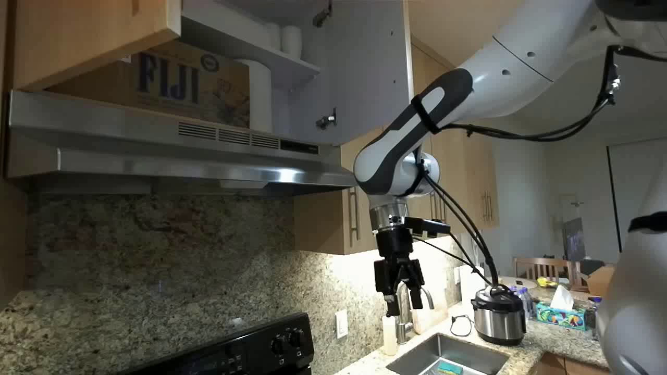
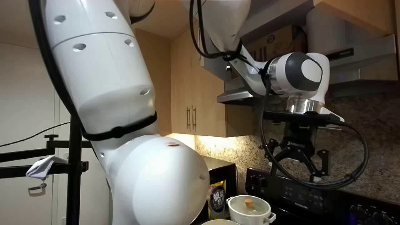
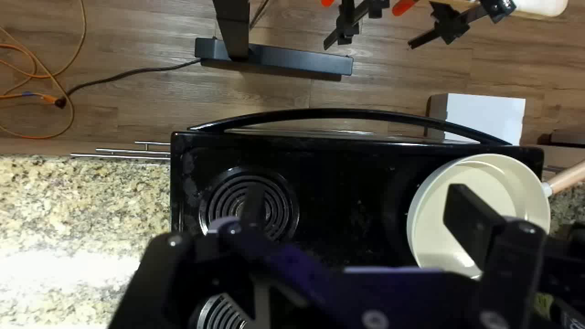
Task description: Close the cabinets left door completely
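Observation:
The cabinet [image 1: 292, 67] sits above the steel range hood and holds a FIJI carton and white rolls. Its left door [image 1: 94, 44] stands open, light-wood outer face showing in an exterior view. Its greyish inner face [image 2: 215, 64] shows in an exterior view, partly behind the arm. The right door [image 1: 367, 73] also stands open, inner face showing. My gripper [image 1: 404, 304] points down, below and in front of the hood, apart from both doors. It is open and empty in an exterior view [image 2: 294, 175] and the wrist view [image 3: 356, 201]. The wrist view does not show the cabinet.
The range hood [image 1: 156, 148] juts out under the cabinet. Below my gripper is the black stove [image 3: 338, 192] with a cream pan [image 3: 484, 183]. A white pot [image 2: 250, 215] stands nearby. Tall cabinets [image 2: 206, 93] flank the hood. My arm link passes close to the open doors.

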`<state>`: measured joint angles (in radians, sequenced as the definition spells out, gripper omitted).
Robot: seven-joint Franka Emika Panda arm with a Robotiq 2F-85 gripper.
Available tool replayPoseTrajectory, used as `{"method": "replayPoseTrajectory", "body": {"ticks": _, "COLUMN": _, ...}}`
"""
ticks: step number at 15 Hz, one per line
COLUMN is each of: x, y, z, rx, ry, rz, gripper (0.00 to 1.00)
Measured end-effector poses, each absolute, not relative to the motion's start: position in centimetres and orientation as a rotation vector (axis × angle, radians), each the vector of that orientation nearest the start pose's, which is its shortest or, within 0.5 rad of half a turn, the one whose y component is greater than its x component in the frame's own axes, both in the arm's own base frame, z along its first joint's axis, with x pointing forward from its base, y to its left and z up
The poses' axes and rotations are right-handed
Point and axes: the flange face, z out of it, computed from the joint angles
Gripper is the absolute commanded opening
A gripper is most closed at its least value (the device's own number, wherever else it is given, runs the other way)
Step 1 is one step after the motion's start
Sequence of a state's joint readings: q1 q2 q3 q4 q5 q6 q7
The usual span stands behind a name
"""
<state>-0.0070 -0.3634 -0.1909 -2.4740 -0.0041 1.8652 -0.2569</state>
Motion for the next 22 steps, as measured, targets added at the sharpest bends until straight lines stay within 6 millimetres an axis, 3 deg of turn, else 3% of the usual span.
{"method": "replayPoseTrajectory", "body": {"ticks": 17, "x": 38.9, "y": -7.8, "z": 40.3, "rx": -3.003, "ry": -0.123, "rz": 0.349, "gripper": 1.0}}
{"method": "replayPoseTrajectory", "body": {"ticks": 22, "x": 39.5, "y": -6.6, "z": 41.3, "rx": -3.033, "ry": -0.179, "rz": 0.33, "gripper": 1.0}}
